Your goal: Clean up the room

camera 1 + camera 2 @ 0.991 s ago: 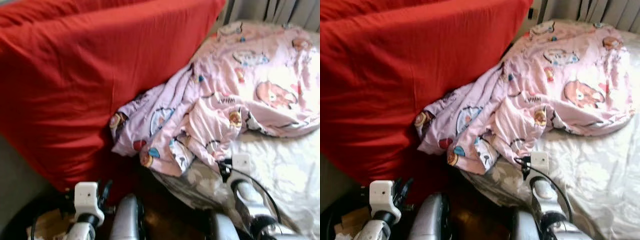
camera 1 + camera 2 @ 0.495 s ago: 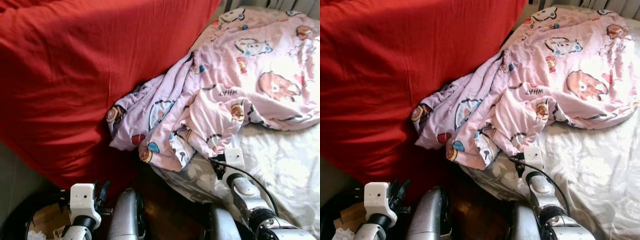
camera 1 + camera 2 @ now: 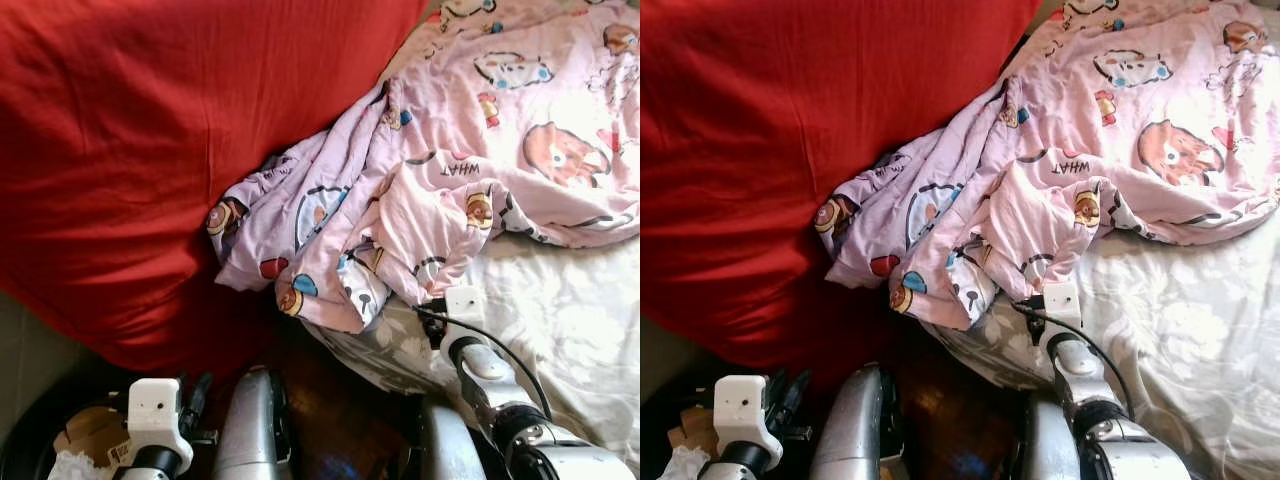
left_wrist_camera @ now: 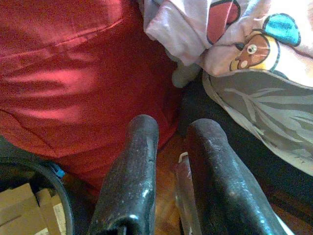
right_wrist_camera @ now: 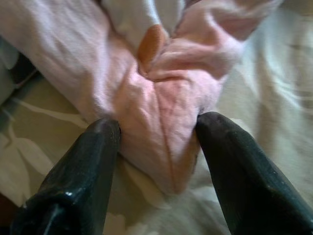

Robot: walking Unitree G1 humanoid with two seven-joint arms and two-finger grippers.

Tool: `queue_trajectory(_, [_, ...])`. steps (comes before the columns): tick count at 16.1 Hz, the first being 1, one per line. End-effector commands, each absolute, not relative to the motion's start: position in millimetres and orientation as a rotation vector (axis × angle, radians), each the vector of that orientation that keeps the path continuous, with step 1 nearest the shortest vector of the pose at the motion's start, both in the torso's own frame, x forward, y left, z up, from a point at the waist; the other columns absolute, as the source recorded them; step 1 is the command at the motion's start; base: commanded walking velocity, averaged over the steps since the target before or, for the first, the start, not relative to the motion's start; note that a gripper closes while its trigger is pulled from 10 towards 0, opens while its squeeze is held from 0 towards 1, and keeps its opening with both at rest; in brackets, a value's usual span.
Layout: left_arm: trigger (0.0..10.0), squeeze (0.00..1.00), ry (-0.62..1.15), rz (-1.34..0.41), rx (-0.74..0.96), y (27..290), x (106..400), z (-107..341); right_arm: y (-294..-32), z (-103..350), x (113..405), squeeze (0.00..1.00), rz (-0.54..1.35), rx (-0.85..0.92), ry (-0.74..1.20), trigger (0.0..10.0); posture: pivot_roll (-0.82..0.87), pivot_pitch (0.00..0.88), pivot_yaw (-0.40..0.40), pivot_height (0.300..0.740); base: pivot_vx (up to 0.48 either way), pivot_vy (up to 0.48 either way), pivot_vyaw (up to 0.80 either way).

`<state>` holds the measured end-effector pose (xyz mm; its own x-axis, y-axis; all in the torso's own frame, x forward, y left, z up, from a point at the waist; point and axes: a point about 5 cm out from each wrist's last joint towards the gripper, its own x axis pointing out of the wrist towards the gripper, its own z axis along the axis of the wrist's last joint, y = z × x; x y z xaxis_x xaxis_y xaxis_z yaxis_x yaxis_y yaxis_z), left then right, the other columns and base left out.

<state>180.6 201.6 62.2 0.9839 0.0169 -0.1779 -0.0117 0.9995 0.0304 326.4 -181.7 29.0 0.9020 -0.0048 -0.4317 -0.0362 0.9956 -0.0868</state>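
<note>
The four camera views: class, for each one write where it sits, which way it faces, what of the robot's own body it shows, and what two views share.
Left eye view: on the head, facing forward and down at the pink blanket and red cover; both silver arms show.
Right eye view: beside it, same scene.
Left wrist view: along the left hand, low by the red cover; its fingers stand slightly apart.
Right wrist view: along the right hand, open around a blanket fold.
Shared: both wrist views show the pink blanket.

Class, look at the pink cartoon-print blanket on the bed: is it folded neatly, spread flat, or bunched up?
Bunched up. The pink blanket lies in crumpled folds, one corner spilling off the bed against the red cover.
</note>
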Motion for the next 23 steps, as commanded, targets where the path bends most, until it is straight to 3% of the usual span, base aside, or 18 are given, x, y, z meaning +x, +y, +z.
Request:
queue_trajectory(1, [10.0, 0.00, 0.196, 0.023, 0.022, 204, 176, 62, -178, 23, 322, 0.00, 0.021, -0.069, 0.485, 10.0, 0.23, 0.265, 0.043, 0.587, 0.000, 0.000, 0.00])
queue_trajectory(3, [10.0, 0.00, 0.201, 0.022, 0.022, 203, 176, 63, -177, 22, 322, 0.00, 0.022, -0.059, 0.490, 10.0, 0.23, 0.268, 0.043, 0.587, 0.000, 0.000, 0.00])
queue_trajectory(4, [10.0, 0.00, 0.205, 0.020, 0.022, 202, 175, 62, -177, 22, 322, 0.00, 0.017, -0.037, 0.491, 7.1, 0.23, 0.271, 0.044, 0.587, 0.000, 0.000, 0.00])
queue_trajectory(5, [10.0, 0.00, 0.211, 0.020, 0.021, 201, 174, 62, -176, 21, 321, 0.00, 0.020, -0.036, 0.495, 0.0, 0.23, 0.272, 0.044, 0.587, 0.000, 0.000, 0.00])
queue_trajectory(23, [10.0, 0.00, 0.243, 0.032, 0.020, 203, 175, 54, -180, 18, 318, 0.00, -0.012, -0.029, 0.510, 0.0, 0.22, 0.245, 0.040, 0.587, 0.000, 0.000, 0.00])
